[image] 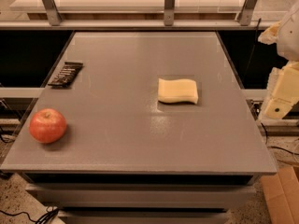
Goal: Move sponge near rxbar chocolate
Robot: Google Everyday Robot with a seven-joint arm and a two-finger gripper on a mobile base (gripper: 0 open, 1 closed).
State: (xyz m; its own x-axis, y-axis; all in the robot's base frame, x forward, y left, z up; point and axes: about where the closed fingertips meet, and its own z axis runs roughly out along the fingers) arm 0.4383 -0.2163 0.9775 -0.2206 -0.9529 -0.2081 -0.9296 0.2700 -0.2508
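The pale yellow sponge [177, 91] lies flat on the grey table [140, 139], a little right of the middle. The rxbar chocolate [66, 73], a dark flat bar, lies at the table's far left edge. My gripper [281, 97], a cream-coloured part of the arm, hangs off the table's right side, well right of the sponge and touching nothing.
A red apple [47, 125] sits at the front left of the table. A metal railing with posts [169, 6] runs behind the table. A cardboard box [282, 195] stands on the floor at the lower right.
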